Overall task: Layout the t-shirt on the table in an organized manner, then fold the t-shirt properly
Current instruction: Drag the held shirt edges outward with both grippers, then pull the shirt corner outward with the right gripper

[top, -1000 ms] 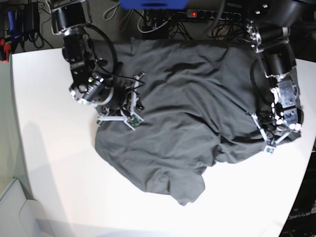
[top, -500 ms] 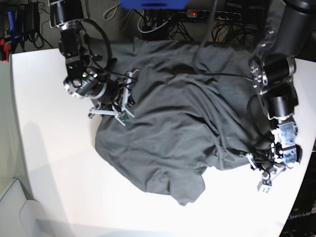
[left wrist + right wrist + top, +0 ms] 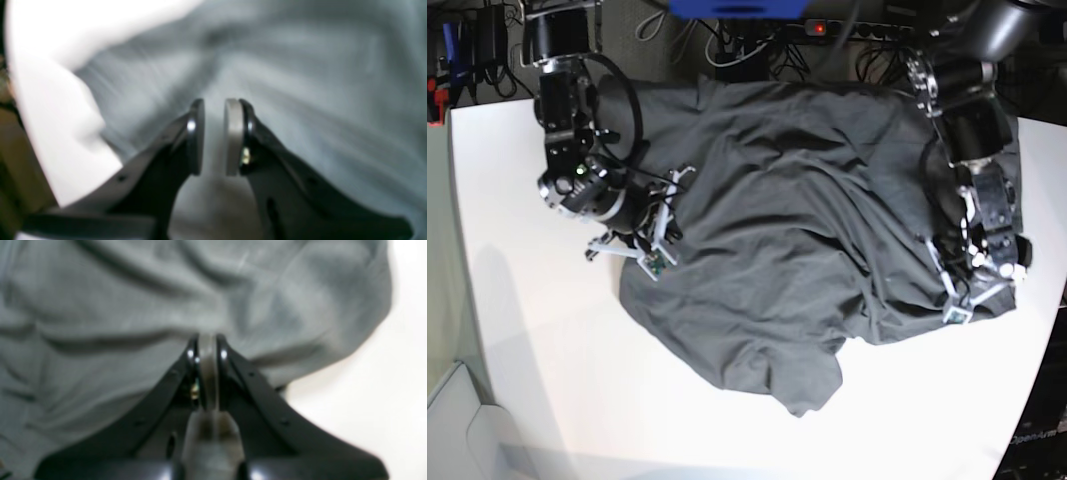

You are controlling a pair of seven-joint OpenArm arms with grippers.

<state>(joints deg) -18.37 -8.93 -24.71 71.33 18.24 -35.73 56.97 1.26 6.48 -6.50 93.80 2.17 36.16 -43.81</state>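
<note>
The large white smooth tabletop (image 3: pixel 537 350) is bare along its near curved edge. On it lies the plain dark charcoal-grey cloth t-shirt (image 3: pixel 797 230), crumpled, with deep folds and one lobe of cloth that reaches toward the near edge of the tabletop. It covers the middle and the far half of the tabletop and is not spread flat.

At the near right border of the t-shirt is the left tool (image 3: pixel 967 300). In the left wrist view its two narrow pads (image 3: pixel 232 136) stand a little apart. Grey cloth shows behind the gap, but the picture is blurred, so I cannot tell if a thin fold is pinched between them. At the left border of the t-shirt is the right tool (image 3: pixel 642 240). In the right wrist view its pads are pressed together, and no cloth between them can be seen.

I judge that the first step is in hand: laying out the garment, with folding not yet begun. The next move probably needs a sure hold on two opposite edges of the t-shirt, and then a pull outward so that the wrinkles open and the sleeves and the hem appear.

No brand, label or print shows on the t-shirt. Faint letters at the near right corner, beyond the tabletop edge, are too small to read.
</note>
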